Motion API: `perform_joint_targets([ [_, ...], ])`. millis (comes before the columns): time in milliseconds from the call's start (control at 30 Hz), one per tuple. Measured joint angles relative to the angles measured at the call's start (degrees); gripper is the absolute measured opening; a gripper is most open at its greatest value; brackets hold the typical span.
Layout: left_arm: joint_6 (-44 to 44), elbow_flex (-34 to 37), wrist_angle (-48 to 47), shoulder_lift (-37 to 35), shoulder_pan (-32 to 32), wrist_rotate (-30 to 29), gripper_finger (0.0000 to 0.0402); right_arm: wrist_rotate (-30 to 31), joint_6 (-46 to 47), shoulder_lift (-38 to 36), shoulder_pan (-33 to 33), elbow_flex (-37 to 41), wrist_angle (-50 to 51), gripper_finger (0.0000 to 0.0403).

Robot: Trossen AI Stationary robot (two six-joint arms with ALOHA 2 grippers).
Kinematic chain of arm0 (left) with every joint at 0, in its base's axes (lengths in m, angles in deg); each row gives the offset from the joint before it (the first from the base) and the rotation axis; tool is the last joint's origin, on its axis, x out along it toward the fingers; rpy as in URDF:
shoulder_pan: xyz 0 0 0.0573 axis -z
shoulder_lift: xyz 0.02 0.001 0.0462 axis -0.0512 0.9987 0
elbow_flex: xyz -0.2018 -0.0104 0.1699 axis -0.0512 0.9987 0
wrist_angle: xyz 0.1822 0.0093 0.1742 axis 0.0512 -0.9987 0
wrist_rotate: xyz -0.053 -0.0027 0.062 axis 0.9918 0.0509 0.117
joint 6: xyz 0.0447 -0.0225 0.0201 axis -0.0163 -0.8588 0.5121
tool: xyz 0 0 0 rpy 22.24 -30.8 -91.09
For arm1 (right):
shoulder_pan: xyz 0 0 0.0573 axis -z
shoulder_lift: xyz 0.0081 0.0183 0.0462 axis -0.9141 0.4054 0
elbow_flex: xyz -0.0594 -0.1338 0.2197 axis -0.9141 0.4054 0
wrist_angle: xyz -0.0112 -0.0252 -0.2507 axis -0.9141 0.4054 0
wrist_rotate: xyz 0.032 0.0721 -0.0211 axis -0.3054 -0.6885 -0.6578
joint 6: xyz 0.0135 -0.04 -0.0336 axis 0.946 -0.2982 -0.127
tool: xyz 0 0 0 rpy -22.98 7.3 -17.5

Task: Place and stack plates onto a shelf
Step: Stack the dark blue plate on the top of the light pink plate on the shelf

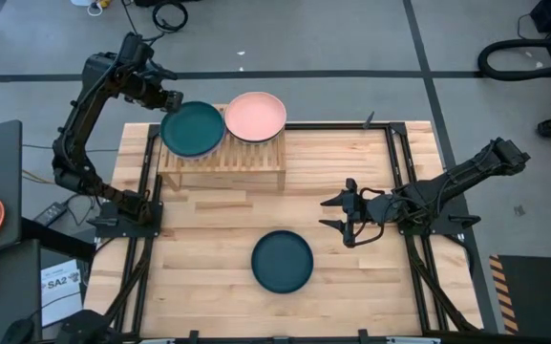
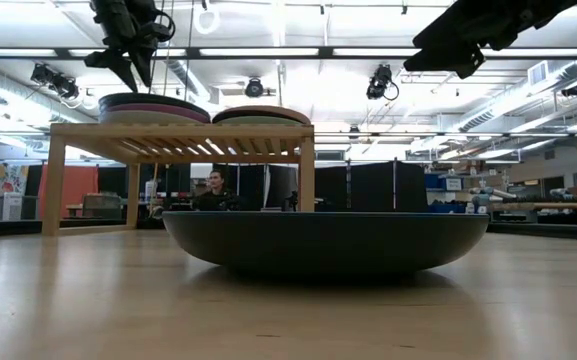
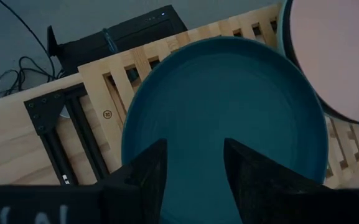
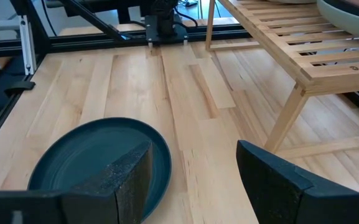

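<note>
The left gripper [image 1: 172, 98], jaws apart at ten o'clock, lets the teal plate [image 1: 193, 129] rest on the shelf [image 1: 222, 164]; the right gripper [image 1: 344, 218] waits, jaws apart.

The scene is evenly and brightly lit by ceiling strip lights [image 2: 288, 45], glare is seen there in the low view, soft shadows are cast beneath the shelf [image 1: 222, 158], and nearby gripper fingers [image 3: 148, 180] are rendered blurred.

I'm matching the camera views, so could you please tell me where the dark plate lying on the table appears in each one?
High view: the table plate lies low centre, apart from the shelf.
Low view: it fills the middle foreground.
Left wrist view: not in it.
Right wrist view: lower left, behind the right fingers.
Shared landmark: the shelf.
</note>
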Motion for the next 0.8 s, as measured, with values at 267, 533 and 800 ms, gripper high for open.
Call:
perform_joint_targets([
  [267, 7.61, 0.0, 0.09, -2.77, 5.66, 0.02, 0.0165, 0.0, 0.01, 0.0, 0.01, 0.0, 0.0, 0.0239],
  [533, 5.81, 0.0, 0.15, -13.91, 18.41, 0.13, 0.0165, 0.0, 0.01, 0.0, 0.0, 0.0, 0.0, 0.0239],
  [800, -3.51, 0.67, 1.34, -26.81, 34.56, -0.05, 0.0165, 0.02, 0.01, 0.0, 0.02, 0.0, -0.02, 0.0239],
])
